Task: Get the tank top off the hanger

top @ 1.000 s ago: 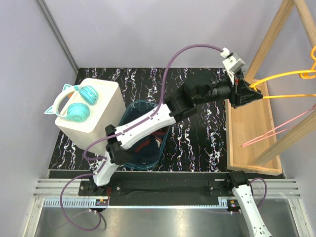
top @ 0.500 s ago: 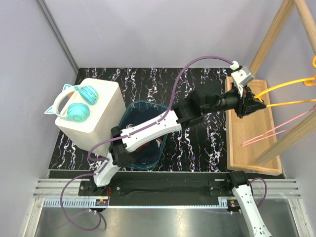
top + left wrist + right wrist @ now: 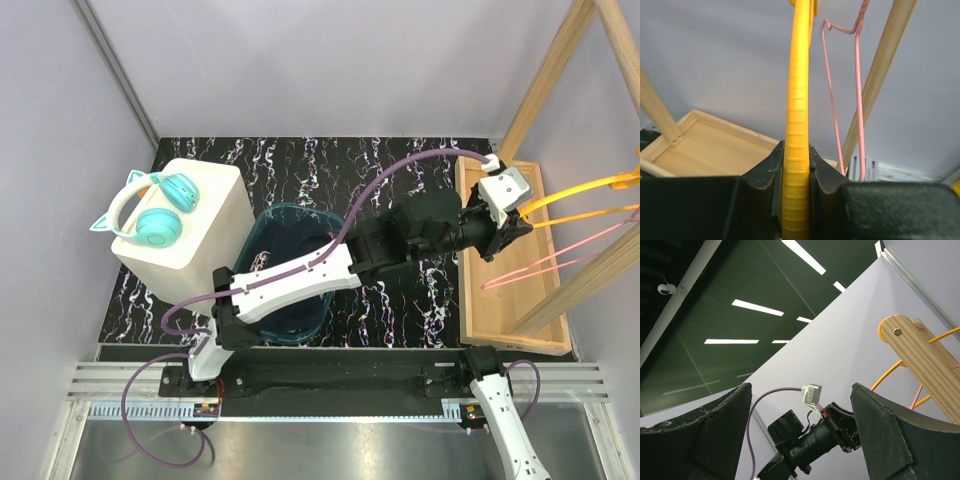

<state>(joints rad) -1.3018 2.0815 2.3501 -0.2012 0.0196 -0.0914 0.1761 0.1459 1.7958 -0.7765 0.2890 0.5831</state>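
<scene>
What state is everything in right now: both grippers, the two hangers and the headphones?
left gripper: shut on the yellow hanger
right gripper: open, holding nothing
yellow hanger: hanging, no garment visible on it
pink hanger: hanging, bare
headphones: lying on the white box

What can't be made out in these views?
Tank top: not seen; top view, left arm covers much of the teal basket.
Hook of the yellow hanger: cut off by the top view's right edge and the left wrist view's top edge.
Right gripper: past the top view's bottom edge; seen open only in its wrist view.
</scene>
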